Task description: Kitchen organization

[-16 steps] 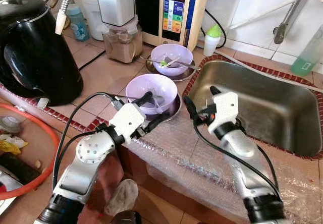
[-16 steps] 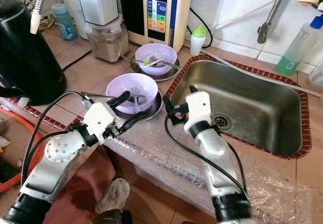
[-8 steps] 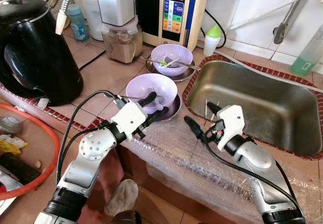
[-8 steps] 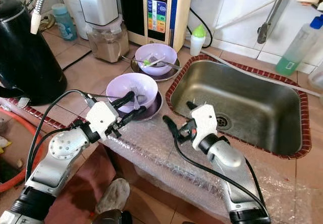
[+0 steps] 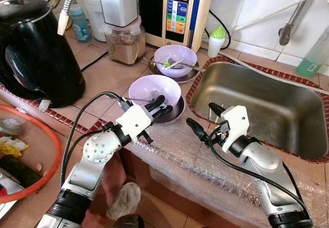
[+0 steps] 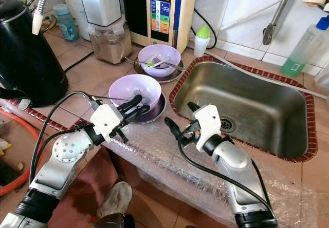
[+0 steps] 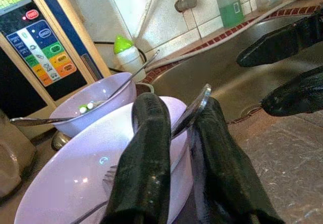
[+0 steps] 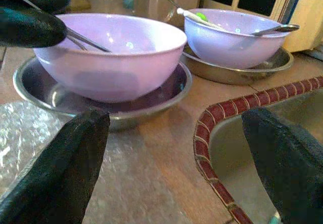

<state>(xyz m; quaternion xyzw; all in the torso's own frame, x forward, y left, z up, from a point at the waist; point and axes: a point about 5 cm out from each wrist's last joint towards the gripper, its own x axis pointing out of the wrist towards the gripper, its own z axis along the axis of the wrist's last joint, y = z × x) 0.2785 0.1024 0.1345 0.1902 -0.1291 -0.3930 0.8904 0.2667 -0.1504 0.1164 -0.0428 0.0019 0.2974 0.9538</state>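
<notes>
The left gripper (image 7: 174, 128) has closed, seemingly on the steel spoon in the near lilac plastic bowl (image 5: 153, 90), readying a lift, while the right gripper (image 5: 199, 120) waits wide open, holding nothing

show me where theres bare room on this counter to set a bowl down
Bare tile lies between the black kettle and the near purple bowl. The steel sink basin is bare too but for a pair of thin sticks. It is crowded around both bowls, where the left gripper holds a spoon, and along the appliances behind.

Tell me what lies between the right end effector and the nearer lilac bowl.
Bare countertop and the round steel dish under the nearer lilac bowl, seen from the right wrist view; right end effector open.
</notes>
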